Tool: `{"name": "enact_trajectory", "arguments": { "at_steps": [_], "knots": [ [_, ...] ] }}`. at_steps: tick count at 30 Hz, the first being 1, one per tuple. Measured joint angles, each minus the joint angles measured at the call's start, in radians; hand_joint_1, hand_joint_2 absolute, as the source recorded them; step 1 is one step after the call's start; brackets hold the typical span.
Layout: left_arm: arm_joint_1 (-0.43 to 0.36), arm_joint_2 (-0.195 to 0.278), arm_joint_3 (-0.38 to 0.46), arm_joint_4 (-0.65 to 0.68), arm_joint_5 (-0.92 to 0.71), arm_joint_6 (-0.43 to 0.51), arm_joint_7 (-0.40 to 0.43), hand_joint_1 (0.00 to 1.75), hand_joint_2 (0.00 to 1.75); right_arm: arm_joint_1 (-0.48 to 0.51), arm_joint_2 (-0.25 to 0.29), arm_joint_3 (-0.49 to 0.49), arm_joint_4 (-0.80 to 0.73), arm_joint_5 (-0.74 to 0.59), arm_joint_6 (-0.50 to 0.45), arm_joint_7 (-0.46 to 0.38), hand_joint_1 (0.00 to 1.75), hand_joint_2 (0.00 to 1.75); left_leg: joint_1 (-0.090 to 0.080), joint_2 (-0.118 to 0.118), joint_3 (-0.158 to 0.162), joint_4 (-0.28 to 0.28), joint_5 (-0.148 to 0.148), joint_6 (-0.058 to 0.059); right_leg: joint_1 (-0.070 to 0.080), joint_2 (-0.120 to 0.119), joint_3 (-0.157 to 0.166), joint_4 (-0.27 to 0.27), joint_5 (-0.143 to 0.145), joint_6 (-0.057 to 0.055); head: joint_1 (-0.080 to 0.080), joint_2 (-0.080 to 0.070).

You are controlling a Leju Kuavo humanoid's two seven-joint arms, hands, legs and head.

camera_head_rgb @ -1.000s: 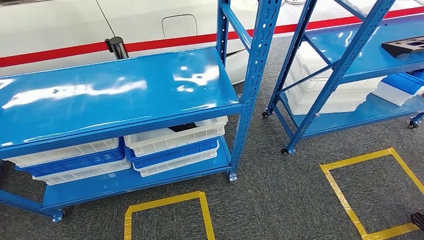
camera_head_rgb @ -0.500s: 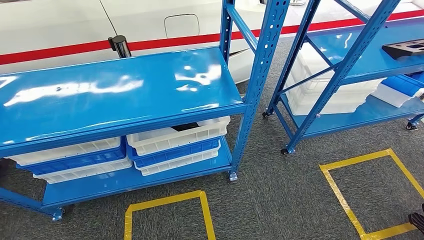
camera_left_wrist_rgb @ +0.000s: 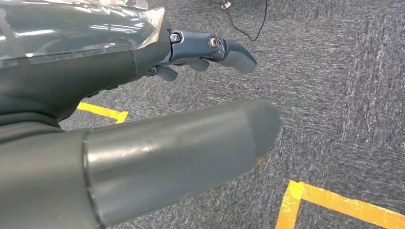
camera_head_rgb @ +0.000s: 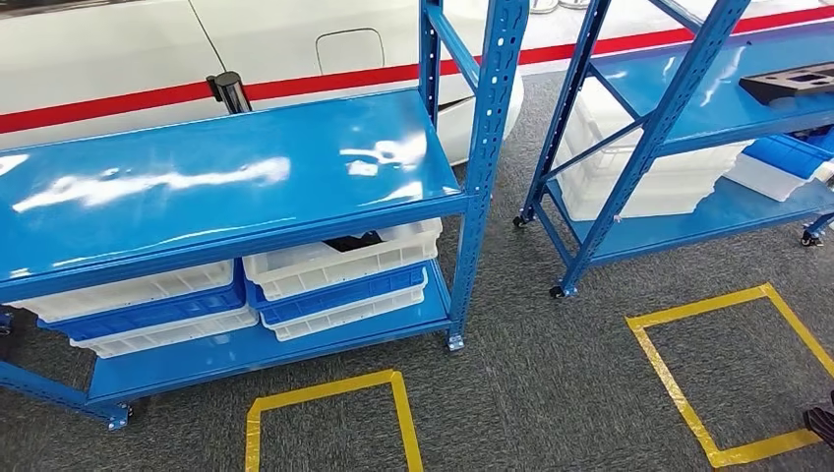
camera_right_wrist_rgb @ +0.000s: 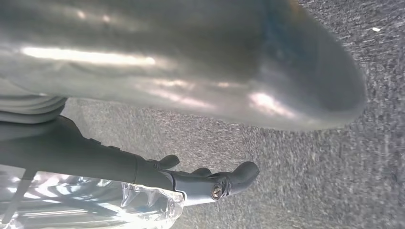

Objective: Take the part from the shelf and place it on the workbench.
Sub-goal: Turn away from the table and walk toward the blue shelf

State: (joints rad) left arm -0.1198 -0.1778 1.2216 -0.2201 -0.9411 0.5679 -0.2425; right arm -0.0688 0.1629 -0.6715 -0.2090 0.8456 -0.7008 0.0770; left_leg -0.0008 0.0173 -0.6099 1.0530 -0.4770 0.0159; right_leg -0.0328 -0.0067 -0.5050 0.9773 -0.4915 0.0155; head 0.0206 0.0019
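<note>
My left hand [camera_left_wrist_rgb: 191,95] hangs over the carpet with fingers apart and nothing in it. Ahead stands the near blue shelf [camera_head_rgb: 226,187], white bins [camera_head_rgb: 334,265] beneath. The part [camera_head_rgb: 802,82], a flat black piece, lies on the far shelf at the right. It looks rigid and fairly heavy, so I would grip its long edges. My right hand [camera_right_wrist_rgb: 191,143] hangs likewise, holding nothing.

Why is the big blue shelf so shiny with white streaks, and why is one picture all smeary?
Head view: ceiling lights bounce off the glossy blue shelf top as white glare. Right wrist view: the thumb of the right hand is too close, so it is blurred. Left wrist view: the carpet is sharp.
</note>
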Motion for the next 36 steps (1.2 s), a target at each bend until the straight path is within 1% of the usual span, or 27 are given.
{"name": "enact_trajectory", "arguments": {
  "at_steps": [2,3,4,5,6,8,9,10,13,15,17,19,20,21,22,24,25,26,27,28,29,30,31,33,34,35,36],
  "knots": [
    [0.000,0.000,0.000,0.000,0.002,0.000,0.000,0.00,0.00,-0.001,0.000,-0.001,0.000,0.004,0.000,-0.004,0.00,0.00,0.008,-0.012,-0.047,0.126,-0.090,-0.013,-0.001,0.000,-0.013,0.001,0.013,-0.010,-0.001,0.000],
    [0.000,0.000,0.000,0.000,0.005,0.000,0.000,0.00,0.00,0.000,0.000,-0.002,0.000,0.007,0.000,-0.005,0.00,0.00,0.011,-0.014,-0.067,0.189,-0.124,-0.019,0.000,0.000,-0.021,0.002,0.019,-0.009,-0.001,0.000],
    [0.000,0.000,0.000,0.000,0.007,0.001,-0.001,0.00,0.00,0.001,0.000,-0.002,0.000,0.009,0.000,-0.006,0.00,0.00,0.015,-0.015,-0.074,0.227,-0.139,-0.023,0.000,0.000,-0.028,0.003,0.024,-0.007,-0.001,0.000],
    [0.001,0.001,0.001,0.000,0.009,0.001,-0.001,0.00,0.00,0.001,0.000,-0.002,0.000,0.011,0.000,-0.007,0.00,0.00,0.019,-0.015,-0.061,0.225,-0.134,-0.026,0.000,0.001,-0.034,0.004,0.028,-0.004,-0.001,0.000],
    [0.000,0.001,0.001,0.000,0.011,0.002,-0.001,0.00,0.00,0.001,0.000,-0.002,0.000,0.012,0.000,-0.007,0.00,0.00,0.022,-0.015,-0.029,0.185,-0.113,-0.027,-0.002,0.002,-0.038,0.004,0.032,-0.001,-0.001,0.000],
    [0.000,0.002,0.001,0.000,0.012,0.003,-0.002,0.00,0.00,0.000,0.000,-0.003,0.000,0.014,0.000,-0.007,0.00,0.00,0.028,-0.019,0.064,0.038,-0.062,-0.029,-0.002,0.005,-0.044,0.008,0.038,0.006,-0.002,0.000],
    [-0.001,0.002,0.001,0.000,0.012,0.003,-0.002,0.00,0.00,-0.002,0.000,-0.003,0.000,0.015,0.000,-0.007,0.00,0.00,0.028,-0.023,0.097,-0.020,-0.046,-0.026,0.000,0.006,-0.046,0.009,0.041,0.011,0.000,0.000],
    [-0.001,0.001,0.001,0.000,0.013,0.003,-0.003,0.00,0.00,-0.003,0.000,-0.003,0.000,0.015,0.000,-0.007,0.00,0.00,0.025,-0.026,0.115,-0.054,-0.038,-0.022,0.003,0.006,-0.049,0.010,0.045,0.018,0.001,0.000],
    [-0.001,0.001,0.001,0.000,0.013,0.003,-0.003,0.00,0.00,-0.006,0.000,-0.003,0.000,0.015,0.000,-0.008,0.00,0.00,0.013,-0.027,0.108,-0.058,-0.032,-0.006,0.005,0.007,-0.056,0.005,0.057,0.036,0.003,0.000],
    [-0.002,0.001,0.001,0.000,0.014,0.003,-0.003,0.00,0.00,-0.005,0.000,-0.004,0.000,0.015,0.000,-0.008,0.00,0.00,0.011,-0.022,0.101,-0.066,-0.016,0.016,0.004,0.007,-0.067,0.018,0.049,0.044,0.003,0.000],
    [-0.003,0.002,0.001,0.000,0.015,0.003,-0.004,0.00,0.00,-0.005,0.000,-0.005,0.000,0.015,0.000,-0.007,0.00,0.00,0.009,-0.015,0.084,-0.075,0.006,0.041,0.004,0.008,-0.105,0.099,-0.011,0.036,0.005,0.000],
    [-0.003,0.002,0.001,0.000,0.014,0.003,-0.005,0.00,0.00,-0.005,0.000,-0.006,0.000,0.015,0.000,-0.006,0.00,0.00,0.003,-0.010,0.062,-0.074,0.022,0.050,0.005,0.008,-0.153,0.234,-0.090,0.024,0.006,0.000],
    [-0.003,0.002,0.001,0.000,0.013,0.003,-0.006,0.00,0.00,-0.004,0.000,-0.007,0.001,0.015,0.000,-0.005,0.00,0.00,-0.001,-0.008,0.051,-0.074,0.029,0.052,0.006,0.008,-0.164,0.284,-0.112,0.025,0.006,0.000],
    [-0.003,0.002,0.001,0.000,0.011,0.003,-0.006,0.00,0.00,-0.004,0.000,-0.009,0.001,0.014,0.000,-0.005,0.00,0.00,-0.004,-0.006,0.042,-0.073,0.036,0.052,0.008,0.008,-0.156,0.300,-0.117,0.030,0.006,0.000],
    [-0.003,0.001,0.001,0.000,0.010,0.003,-0.007,0.00,0.00,-0.004,-0.001,-0.010,0.000,0.014,0.000,-0.004,0.00,0.00,-0.008,-0.005,0.033,-0.073,0.044,0.052,0.011,0.008,-0.127,0.276,-0.108,0.036,0.006,0.000],
    [-0.003,0.001,0.001,0.000,0.007,0.002,-0.008,0.00,0.00,-0.005,-0.002,-0.016,0.000,0.012,0.000,-0.004,0.00,0.00,-0.013,-0.005,0.021,-0.072,0.057,0.050,0.017,0.007,-0.018,0.128,-0.072,0.038,0.006,0.000],
    [-0.003,0.000,0.001,0.000,0.004,0.002,-0.009,0.00,0.00,-0.007,-0.002,-0.019,0.000,0.012,0.000,-0.003,0.00,0.00,-0.016,-0.004,0.017,-0.071,0.063,0.047,0.023,0.006,0.032,0.054,-0.058,0.034,0.005,0.000],
    [-0.003,0.000,0.001,0.000,0.002,0.002,-0.009,0.00,0.00,-0.007,-0.003,-0.021,0.000,0.011,0.000,-0.003,0.00,0.00,-0.018,-0.004,0.014,-0.070,0.069,0.043,0.028,0.005,0.063,0.001,-0.051,0.029,0.005,0.000],
    [-0.003,0.000,0.001,0.000,0.000,0.002,-0.010,0.00,0.00,-0.008,-0.003,-0.023,0.000,0.011,0.000,-0.003,0.00,0.00,-0.019,-0.003,0.013,-0.069,0.074,0.038,0.032,0.004,0.076,-0.025,-0.048,0.024,0.005,0.000],
    [-0.003,0.000,0.001,0.000,-0.001,0.002,-0.010,0.00,0.00,-0.007,-0.003,-0.025,0.000,0.011,0.000,-0.003,0.00,0.00,-0.020,-0.002,0.012,-0.069,0.079,0.033,0.034,0.005,0.072,-0.029,-0.044,0.019,0.005,0.000],
    [-0.003,0.001,0.000,0.000,-0.001,0.002,-0.010,0.00,0.00,-0.006,-0.002,-0.026,0.000,0.011,0.000,-0.003,0.00,0.00,-0.018,-0.003,0.010,-0.066,0.081,0.027,0.027,0.005,0.066,-0.031,-0.038,0.012,0.006,0.000],
    [-0.003,0.002,0.000,0.000,-0.001,0.002,-0.010,0.00,0.00,-0.006,-0.002,-0.027,0.000,0.011,0.000,-0.002,0.00,0.00,-0.016,-0.005,0.004,-0.058,0.071,0.020,0.021,0.004,0.062,-0.032,-0.030,0.003,0.005,0.000],
    [-0.003,0.003,0.000,0.000,-0.001,0.002,-0.010,0.00,0.00,-0.006,-0.001,-0.028,0.000,0.010,0.000,-0.002,0.00,0.00,-0.012,-0.008,-0.005,-0.036,0.045,0.013,0.015,0.003,0.055,-0.034,-0.021,-0.008,0.004,0.000],
    [-0.002,0.004,0.001,0.000,-0.001,0.002,-0.010,0.00,0.00,-0.006,-0.001,-0.030,0.000,0.010,0.000,-0.002,0.00,0.00,-0.004,-0.016,-0.040,0.068,-0.048,-0.002,0.010,0.001,0.037,-0.034,-0.003,-0.021,0.002,0.000],
    [-0.002,0.004,0.001,0.000,-0.001,0.002,-0.010,0.00,0.00,-0.005,0.000,-0.031,0.000,0.010,0.000,-0.002,0.00,0.00,0.001,-0.019,-0.060,0.136,-0.092,-0.009,0.010,0.000,0.027,-0.033,0.004,-0.022,0.002,0.000],
    [-0.002,0.004,0.001,0.000,-0.001,0.002,-0.010,0.00,0.00,-0.004,0.000,-0.032,0.000,0.010,0.000,-0.002,0.00,0.00,0.007,-0.020,-0.072,0.192,-0.119,-0.016,0.009,0.000,0.017,-0.031,0.011,-0.019,0.002,0.000],
    [-0.001,0.004,0.001,0.000,-0.001,0.002,-0.010,0.00,0.00,-0.003,0.000,-0.033,0.000,0.010,0.000,-0.002,0.00,0.00,0.013,-0.020,-0.072,0.221,-0.125,-0.022,0.008,0.000,0.009,-0.028,0.017,-0.015,0.002,0.000]
  ]
}}
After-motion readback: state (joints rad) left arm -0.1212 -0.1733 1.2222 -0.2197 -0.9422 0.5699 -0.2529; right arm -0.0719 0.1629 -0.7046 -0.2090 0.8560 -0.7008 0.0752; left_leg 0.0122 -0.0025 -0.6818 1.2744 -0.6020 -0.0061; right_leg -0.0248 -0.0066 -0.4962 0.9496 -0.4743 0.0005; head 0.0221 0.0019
